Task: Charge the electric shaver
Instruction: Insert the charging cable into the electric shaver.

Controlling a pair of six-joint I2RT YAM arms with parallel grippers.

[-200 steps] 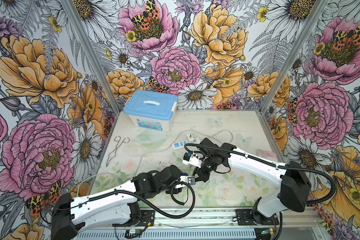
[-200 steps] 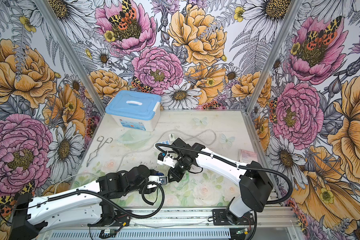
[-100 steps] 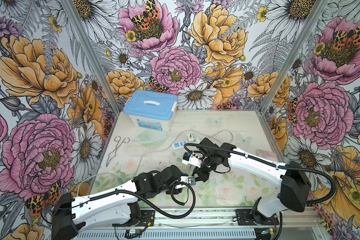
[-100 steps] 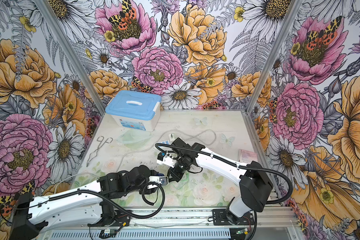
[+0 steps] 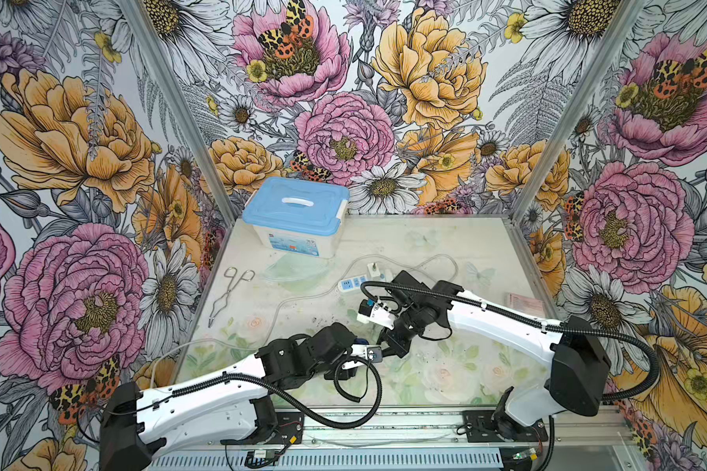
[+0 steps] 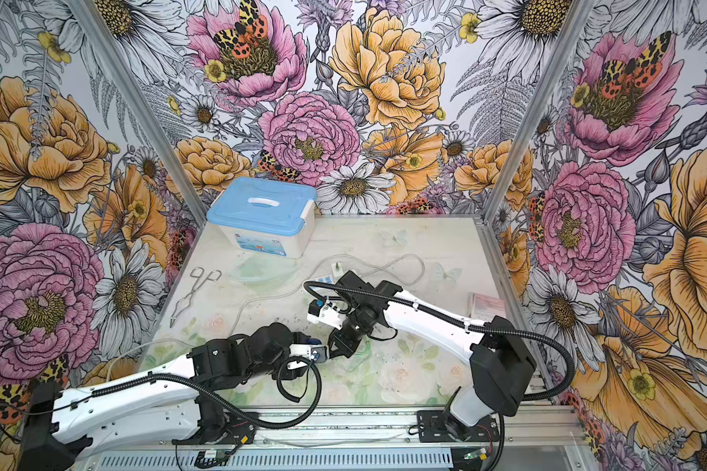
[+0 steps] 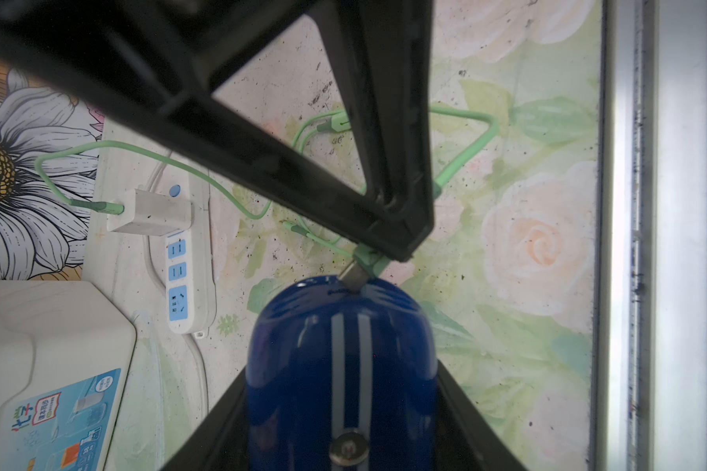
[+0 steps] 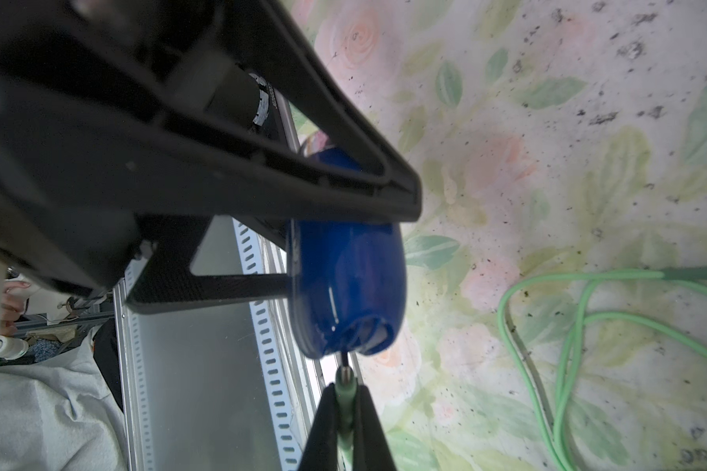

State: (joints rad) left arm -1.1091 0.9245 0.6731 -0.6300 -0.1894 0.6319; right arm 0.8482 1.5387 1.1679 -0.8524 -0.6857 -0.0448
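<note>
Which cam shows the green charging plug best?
Left wrist: the green plug is sharp, its metal tip at the end of the electric shaver. Right wrist shows it pinched in the right gripper, blurrier. Top views: too small.

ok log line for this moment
left hand: holding dark-blue rounded electric shaver | right hand: shut on green cable plug | plug: tip at shaver's end
</note>
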